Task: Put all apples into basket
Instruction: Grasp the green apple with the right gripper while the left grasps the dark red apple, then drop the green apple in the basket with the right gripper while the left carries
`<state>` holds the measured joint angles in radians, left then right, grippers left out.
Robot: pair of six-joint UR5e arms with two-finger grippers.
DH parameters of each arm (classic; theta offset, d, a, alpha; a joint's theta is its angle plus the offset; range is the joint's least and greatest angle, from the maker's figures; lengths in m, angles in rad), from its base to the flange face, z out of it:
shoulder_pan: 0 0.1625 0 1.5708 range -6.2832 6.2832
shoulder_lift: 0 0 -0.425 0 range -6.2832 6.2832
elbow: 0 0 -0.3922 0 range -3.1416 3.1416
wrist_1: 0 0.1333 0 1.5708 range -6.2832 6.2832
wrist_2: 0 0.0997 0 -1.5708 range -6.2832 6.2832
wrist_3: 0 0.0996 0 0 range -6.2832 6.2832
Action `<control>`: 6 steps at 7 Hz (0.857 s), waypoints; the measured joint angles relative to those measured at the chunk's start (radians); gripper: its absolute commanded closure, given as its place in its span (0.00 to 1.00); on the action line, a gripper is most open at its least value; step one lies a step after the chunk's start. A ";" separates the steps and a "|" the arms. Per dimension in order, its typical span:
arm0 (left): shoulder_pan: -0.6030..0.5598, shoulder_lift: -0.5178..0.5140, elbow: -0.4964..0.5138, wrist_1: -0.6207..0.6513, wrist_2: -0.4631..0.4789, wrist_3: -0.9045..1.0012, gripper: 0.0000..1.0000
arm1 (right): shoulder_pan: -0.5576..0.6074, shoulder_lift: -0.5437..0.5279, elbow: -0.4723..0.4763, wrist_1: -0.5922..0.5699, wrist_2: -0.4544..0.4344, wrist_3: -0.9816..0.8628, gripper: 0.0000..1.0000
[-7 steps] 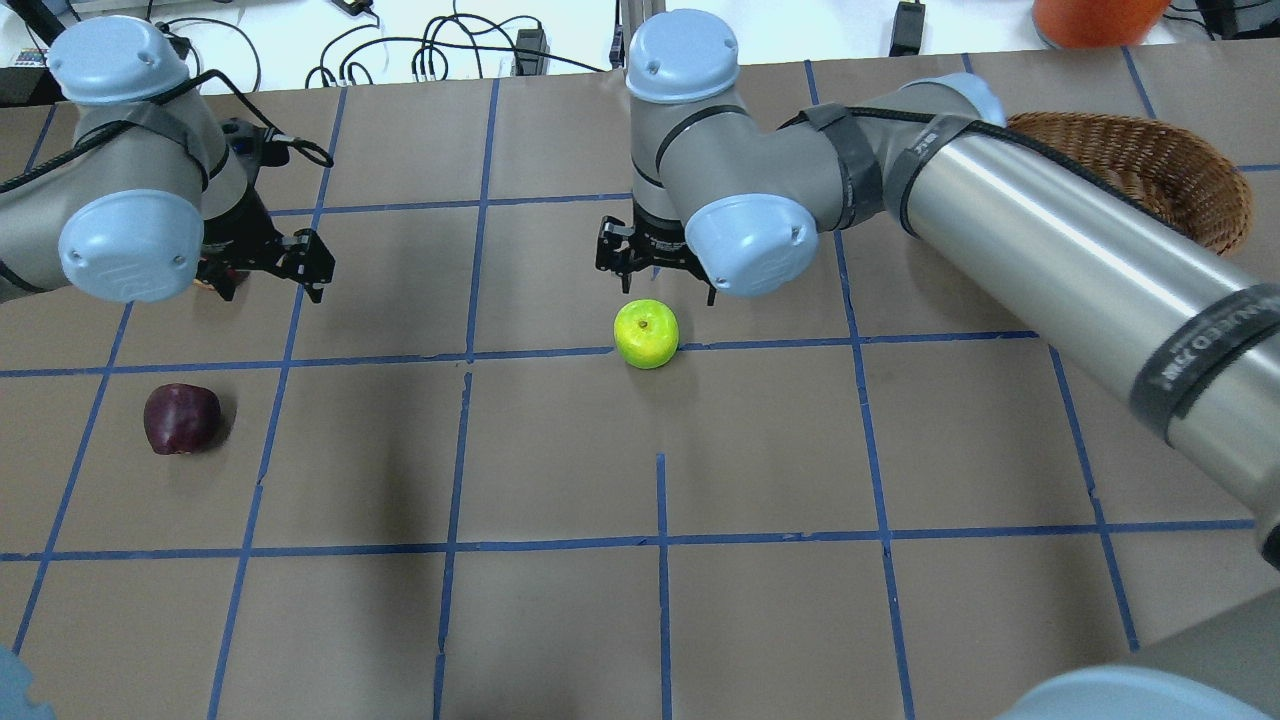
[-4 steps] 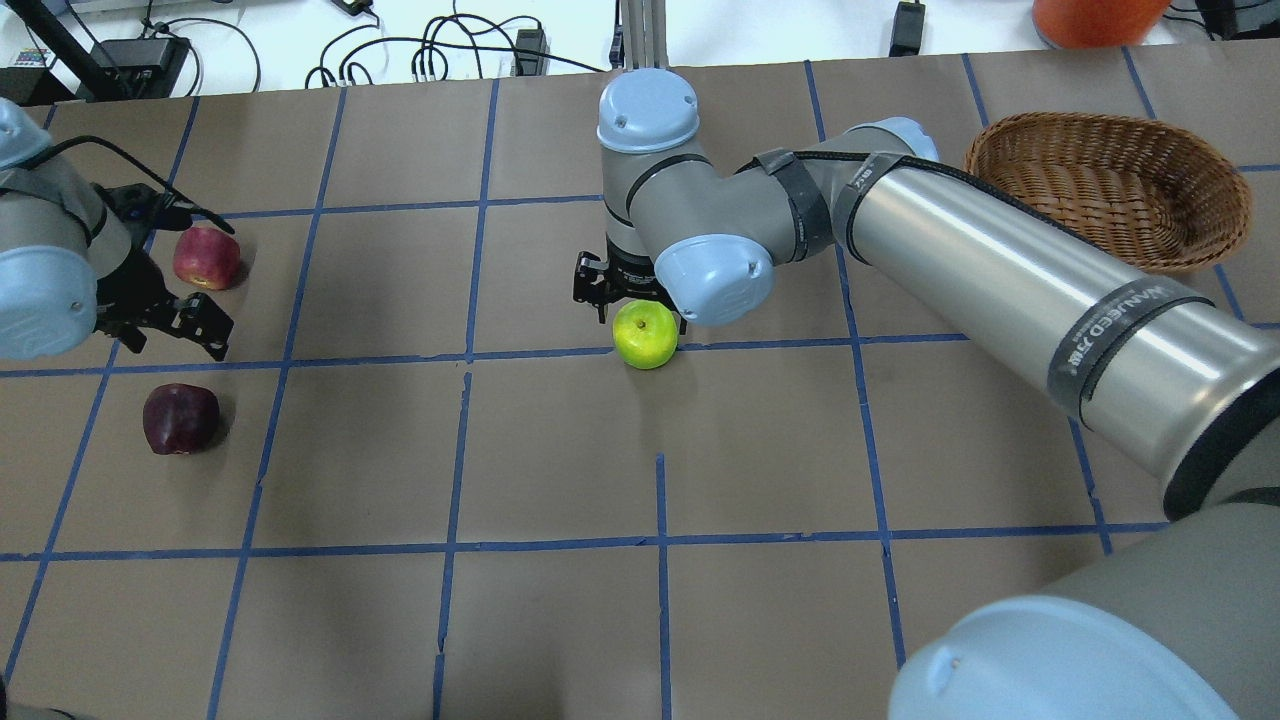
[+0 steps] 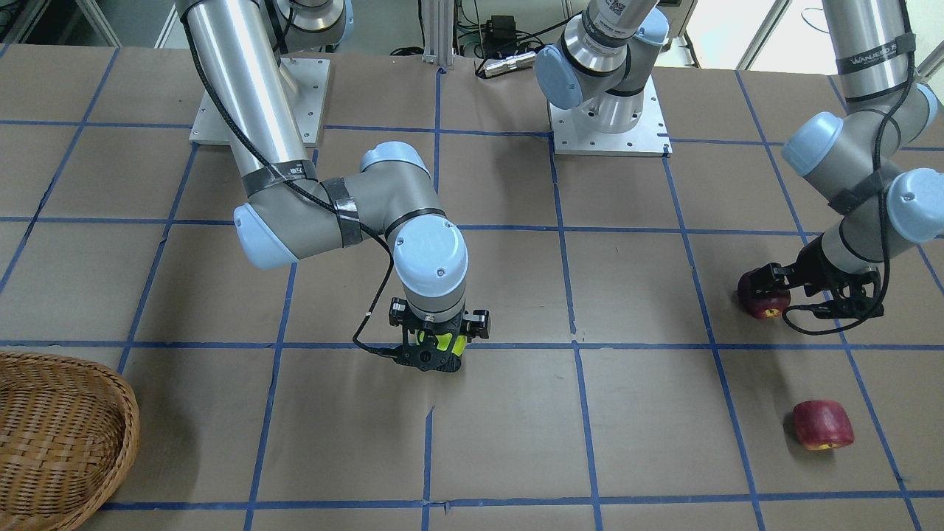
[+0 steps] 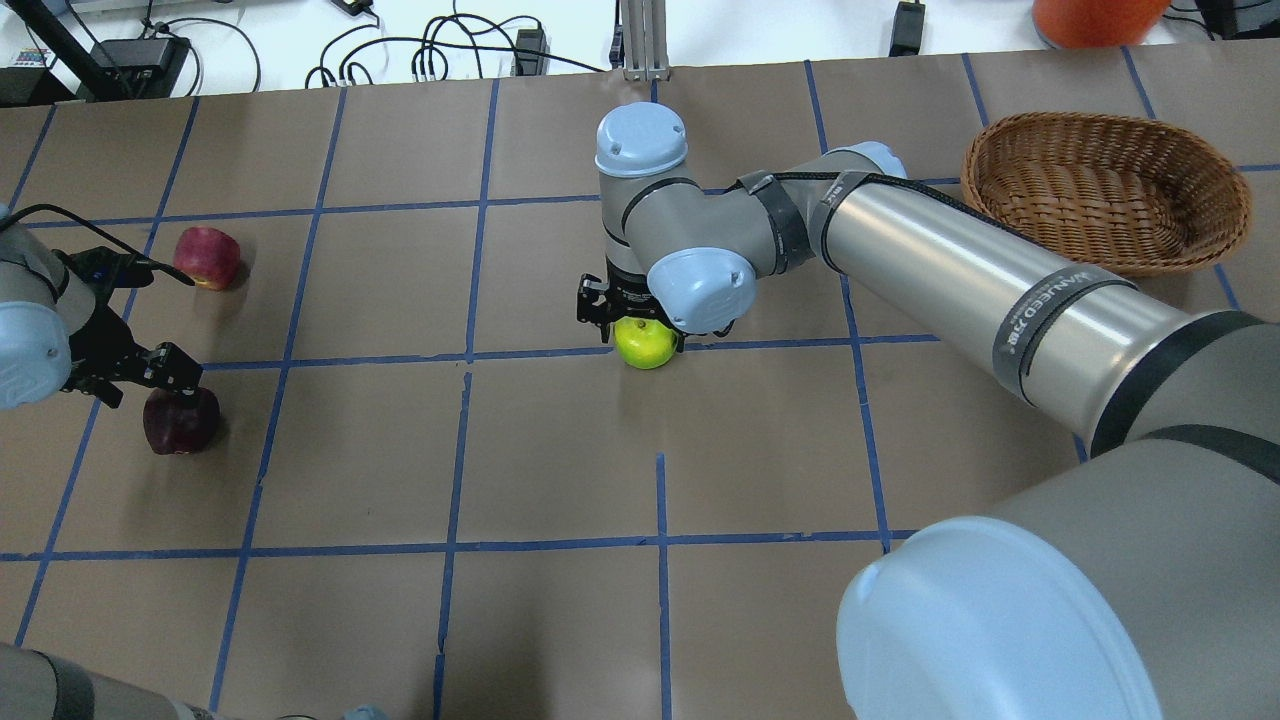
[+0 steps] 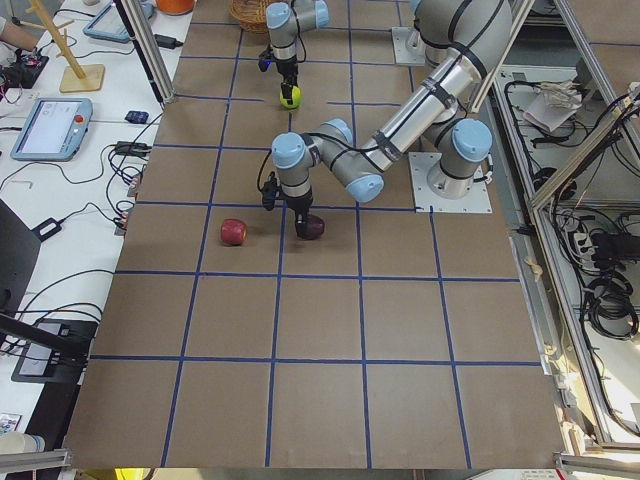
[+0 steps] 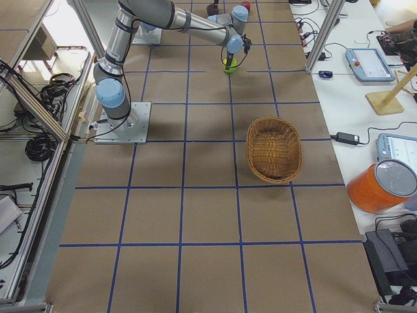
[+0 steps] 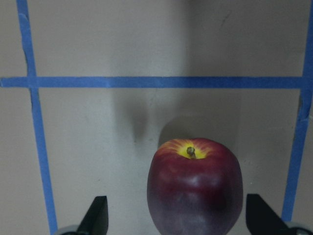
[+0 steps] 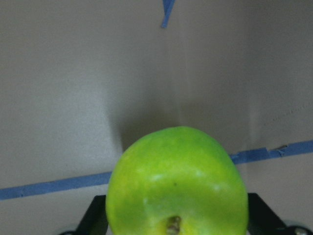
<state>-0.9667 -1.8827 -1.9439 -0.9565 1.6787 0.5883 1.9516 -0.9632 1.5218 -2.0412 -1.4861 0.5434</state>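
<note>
The lime-green apple point(image 4: 647, 347) sits mid-table. My right gripper point(image 4: 640, 325) is down over it, open, a finger on each side; in the right wrist view the green apple point(image 8: 177, 181) fills the gap. The dark maroon apple point(image 4: 180, 422) lies at the near left. My left gripper point(image 4: 160, 392) is low over it and open; in the left wrist view this apple point(image 7: 194, 188) sits between the fingertips point(image 7: 98, 215) with gaps on both sides. The lighter red apple point(image 4: 207, 257) lies alone farther out. The wicker basket point(image 4: 1100, 122) stands empty at the far right.
The table is brown paper with a blue tape grid. An orange container point(image 4: 1095, 20) and cables lie beyond the far edge. My right arm's long link point(image 4: 950, 260) stretches between the green apple and the basket.
My left gripper has moved back from the red apple to over the maroon apple. My right gripper has come down around the green apple. No apple has moved.
</note>
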 measured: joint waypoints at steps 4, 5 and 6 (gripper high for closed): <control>0.003 -0.048 -0.003 -0.001 -0.046 0.007 0.67 | -0.104 -0.106 -0.033 0.166 -0.011 -0.016 1.00; 0.001 -0.049 -0.003 -0.006 -0.044 0.006 0.70 | -0.198 -0.157 -0.057 0.250 -0.049 -0.073 1.00; -0.003 -0.045 0.002 -0.023 -0.043 -0.002 0.70 | -0.312 -0.187 -0.082 0.299 -0.103 -0.195 1.00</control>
<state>-0.9696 -1.9278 -1.9418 -0.9792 1.6354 0.5861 1.6391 -1.1504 1.4403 -1.7418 -1.5895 0.3479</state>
